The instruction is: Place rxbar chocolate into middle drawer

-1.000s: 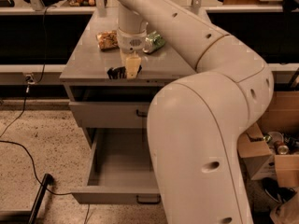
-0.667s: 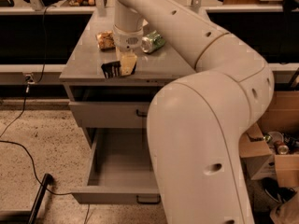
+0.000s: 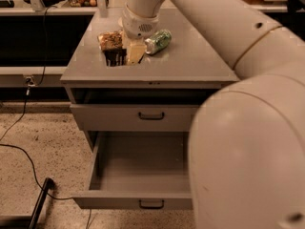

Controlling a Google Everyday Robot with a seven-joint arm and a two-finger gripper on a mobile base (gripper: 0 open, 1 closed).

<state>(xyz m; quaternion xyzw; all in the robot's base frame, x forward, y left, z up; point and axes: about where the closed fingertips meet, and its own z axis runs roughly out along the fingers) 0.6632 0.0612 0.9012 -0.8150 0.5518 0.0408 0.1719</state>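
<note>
Cabinet top [image 3: 190,66] is carrying everything but the rxbar chocolate. The snack bag [image 3: 110,39] is sitting toward its left, and the can [image 3: 158,41] is lying on its side to the right of that bag. The gripper [image 3: 131,54] is hanging low over the top between the two, slightly nearer you. The rxbar chocolate [image 3: 114,57] is held in the gripper, above the top.

Below the top you're seeing the upper drawer front [image 3: 109,118]. Under it the middle drawer [image 3: 138,168] is standing pulled out toward you. A cable [image 3: 23,152] is trailing across the floor left of the cabinet. The arm [image 3: 248,142] is filling your right foreground, covering the drawer's right end.
</note>
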